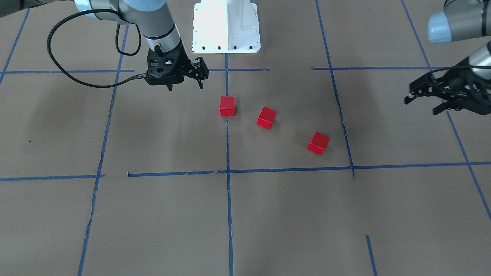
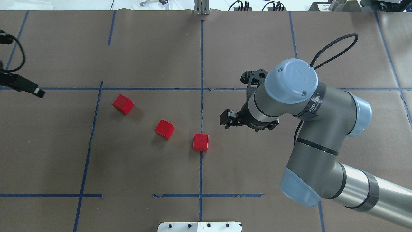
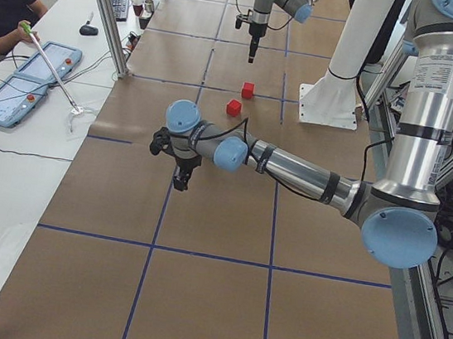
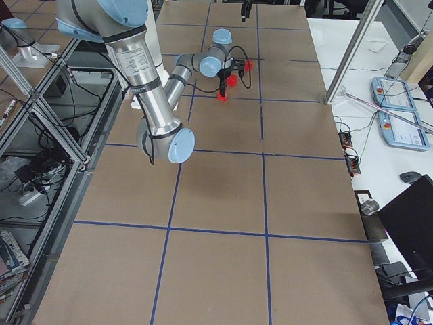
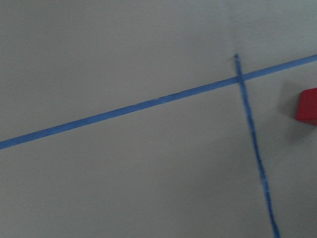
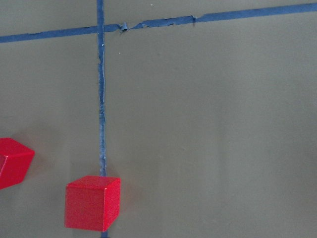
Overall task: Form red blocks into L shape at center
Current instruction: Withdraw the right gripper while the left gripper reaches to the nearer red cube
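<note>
- Three red blocks (image 1: 266, 117): a loose diagonal row, apart, in the surface's (image 1: 161, 230) centre cell (image 1: 285, 92); one on the blue tape line (image 1: 228, 145)
- Right fingers (image 1: 200, 78): wide, empty, upper left
- Left fingers (image 1: 447, 108): wide, empty, right edge

Brown paper (image 5: 124, 188) with two crossing blue tape lines (image 5: 148, 103), one red block (image 5: 308, 105) at the right edge.

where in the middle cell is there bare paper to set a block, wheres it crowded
Bare: the half right of the blue tape line, under the right end effector, and the corner between the red blocks and the white base. Crowded: the blocks' diagonal across the left half, one sitting on the line.
</note>
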You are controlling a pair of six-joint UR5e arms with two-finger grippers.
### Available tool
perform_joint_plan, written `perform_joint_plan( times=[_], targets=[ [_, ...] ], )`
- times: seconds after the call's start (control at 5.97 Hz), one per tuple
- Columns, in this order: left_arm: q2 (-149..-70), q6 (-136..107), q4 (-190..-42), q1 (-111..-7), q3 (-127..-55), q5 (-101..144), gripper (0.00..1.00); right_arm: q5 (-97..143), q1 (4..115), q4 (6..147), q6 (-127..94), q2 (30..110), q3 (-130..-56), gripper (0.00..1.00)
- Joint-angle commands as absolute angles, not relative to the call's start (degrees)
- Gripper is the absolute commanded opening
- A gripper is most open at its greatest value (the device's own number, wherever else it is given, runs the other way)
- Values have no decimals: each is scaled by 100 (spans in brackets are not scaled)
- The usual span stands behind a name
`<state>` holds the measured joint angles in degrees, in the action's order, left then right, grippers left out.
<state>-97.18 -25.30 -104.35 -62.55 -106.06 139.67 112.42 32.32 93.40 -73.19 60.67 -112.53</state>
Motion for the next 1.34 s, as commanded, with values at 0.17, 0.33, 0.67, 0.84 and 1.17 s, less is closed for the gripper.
perform_joint_plan(
  times=[0.17,0.33,0.67,0.84,1.17],
  targets=[
    [-10782,-3155,-10661,-4436,-10670,12656,100,11312,3550,9325,-7391,6905,-11863,100],
    [-10984,-4043,-10609,-4073,-10618,12413,100,11329,3551,9325,-7322,7117,-11909,100],
    [-11598,-4333,-10329,-3369,-10433,11555,100,11355,3638,9325,-7347,7163,-11918,100],
    [-11880,-4490,-10127,-3166,-10232,11323,100,11355,3665,9325,-7356,7189,-11979,100],
    [-12137,-4491,-10142,-2954,-9846,10804,100,11329,3683,9325,-7374,7251,-12023,100]
  ],
)
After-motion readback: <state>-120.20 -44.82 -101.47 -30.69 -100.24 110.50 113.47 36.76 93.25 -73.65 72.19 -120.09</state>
